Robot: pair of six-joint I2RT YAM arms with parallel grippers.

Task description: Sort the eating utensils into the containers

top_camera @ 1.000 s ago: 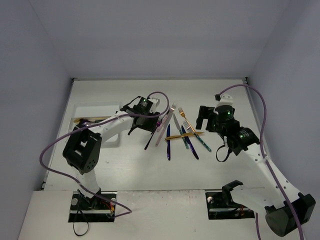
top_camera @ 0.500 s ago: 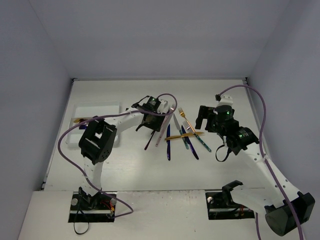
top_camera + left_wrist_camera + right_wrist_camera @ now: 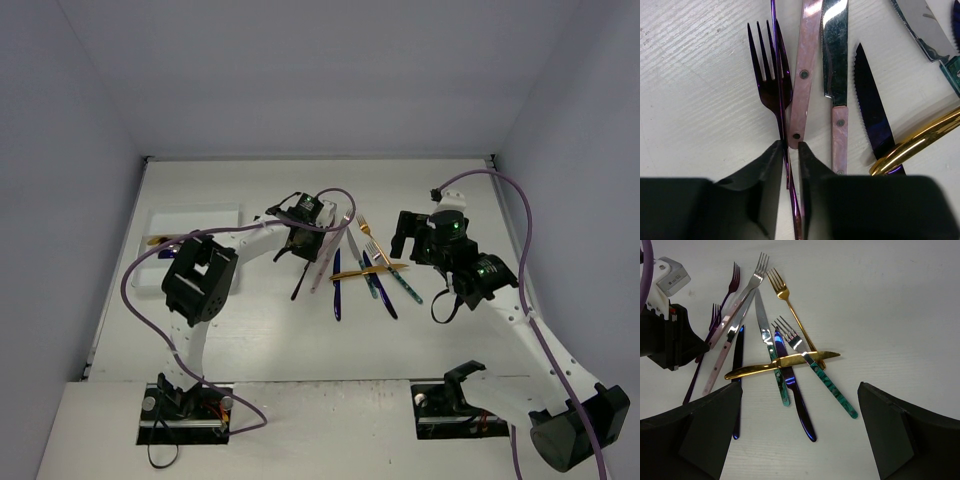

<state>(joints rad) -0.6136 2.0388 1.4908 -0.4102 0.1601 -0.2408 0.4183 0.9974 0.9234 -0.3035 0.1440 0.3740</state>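
I see most cutlery (image 3: 365, 270) loose on the tabletop (image 3: 440, 190), maybe two pieces in the tray (image 3: 190, 212). My left tool (image 3: 790, 150) sits narrow round a purple fork (image 3: 771, 85), grip uncertain; my right tool (image 3: 799, 390) is wide open and empty.

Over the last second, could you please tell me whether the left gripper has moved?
Yes. The left gripper has shifted to the right in the top view, farther from the white cutlery tray.

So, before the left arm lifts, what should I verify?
1. Left gripper straddles handle of purple fork: ok.
2. Grip firm: cannot tell.
3. Only one fork in the gap: cannot tell; second purple fork overlaps there.
4. Pink handle clear of the gripper: not ok, its end lies right beside it.
5. Right gripper open, off the pile: ok.
6. Tray slot free: cannot tell, left arm hides much.
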